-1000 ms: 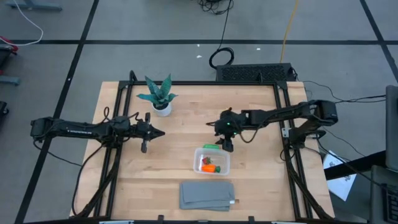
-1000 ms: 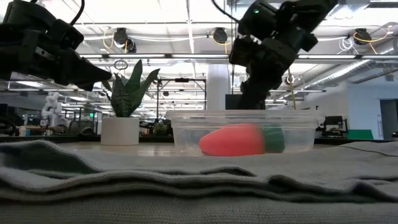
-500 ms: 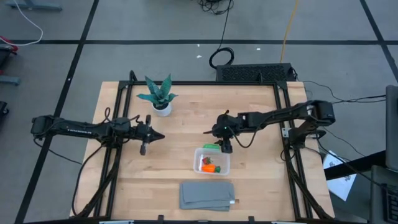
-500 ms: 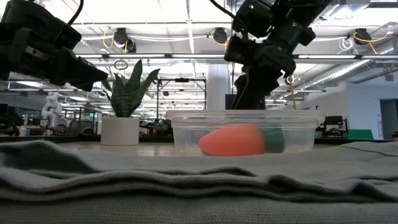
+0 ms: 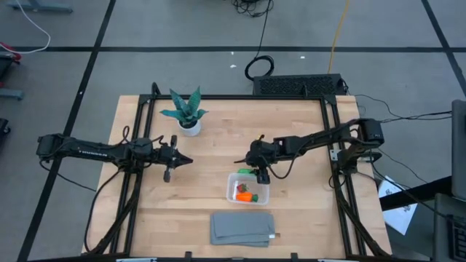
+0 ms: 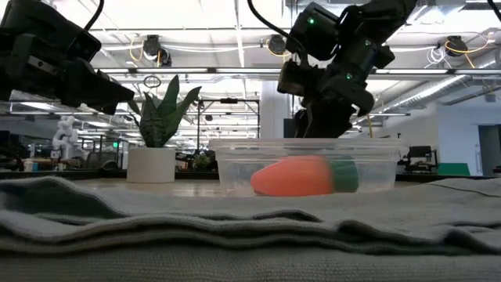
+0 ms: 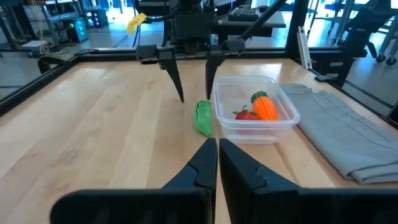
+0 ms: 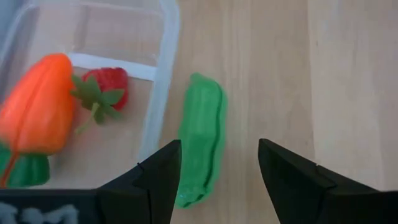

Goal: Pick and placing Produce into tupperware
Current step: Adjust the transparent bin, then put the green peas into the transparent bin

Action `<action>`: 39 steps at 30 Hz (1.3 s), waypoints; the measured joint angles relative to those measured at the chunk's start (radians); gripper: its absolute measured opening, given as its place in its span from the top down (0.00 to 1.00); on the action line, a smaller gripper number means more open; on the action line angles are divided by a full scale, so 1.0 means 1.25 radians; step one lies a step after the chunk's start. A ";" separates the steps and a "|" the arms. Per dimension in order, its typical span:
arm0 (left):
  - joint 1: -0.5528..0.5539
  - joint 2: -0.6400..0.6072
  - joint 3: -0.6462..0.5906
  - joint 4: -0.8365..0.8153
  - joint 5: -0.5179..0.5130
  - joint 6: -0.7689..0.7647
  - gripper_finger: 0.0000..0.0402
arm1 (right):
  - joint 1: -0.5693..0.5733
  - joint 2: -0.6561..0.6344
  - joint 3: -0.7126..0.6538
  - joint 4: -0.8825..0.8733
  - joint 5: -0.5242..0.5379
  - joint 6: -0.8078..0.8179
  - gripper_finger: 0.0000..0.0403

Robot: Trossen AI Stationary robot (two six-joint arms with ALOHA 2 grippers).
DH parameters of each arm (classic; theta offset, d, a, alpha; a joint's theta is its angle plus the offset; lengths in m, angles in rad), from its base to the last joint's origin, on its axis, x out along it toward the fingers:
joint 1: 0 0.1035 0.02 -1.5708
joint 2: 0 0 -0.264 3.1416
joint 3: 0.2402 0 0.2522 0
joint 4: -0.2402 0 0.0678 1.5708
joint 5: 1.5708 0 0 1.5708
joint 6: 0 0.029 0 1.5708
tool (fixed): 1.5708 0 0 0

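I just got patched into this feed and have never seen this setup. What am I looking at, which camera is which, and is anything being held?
Two dark robot arms work at a wooden table. One camera looks down from overhead, one sits at table height, and one rides on each wrist. The right pincer is open, over the green pod, which lies on the wood beside the clear tub. The carrot and red berry are inside the tub. The left pincer waits shut and empty. A potted plant and grey cloth are also there. Nothing is held.

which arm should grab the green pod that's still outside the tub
Right. The right gripper hangs open directly over the green pod beside the tupperware; the left gripper is shut, well away.
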 joint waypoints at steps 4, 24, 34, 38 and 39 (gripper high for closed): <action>0.000 0.000 0.000 -0.001 0.000 0.000 0.95 | 0.013 0.001 0.000 0.004 0.000 0.014 0.50; 0.000 0.000 0.000 -0.003 0.000 -0.001 0.95 | 0.042 0.001 0.000 0.028 0.000 0.093 0.50; 0.000 0.000 0.000 -0.006 0.001 -0.001 0.95 | 0.020 0.000 -0.003 0.016 0.001 0.120 0.50; 0.000 0.000 0.000 -0.008 0.001 -0.001 0.95 | 0.020 0.000 -0.017 0.024 -0.001 0.120 0.50; 0.000 0.000 0.000 -0.008 0.001 -0.001 0.95 | 0.020 0.000 -0.021 0.028 -0.001 0.120 0.50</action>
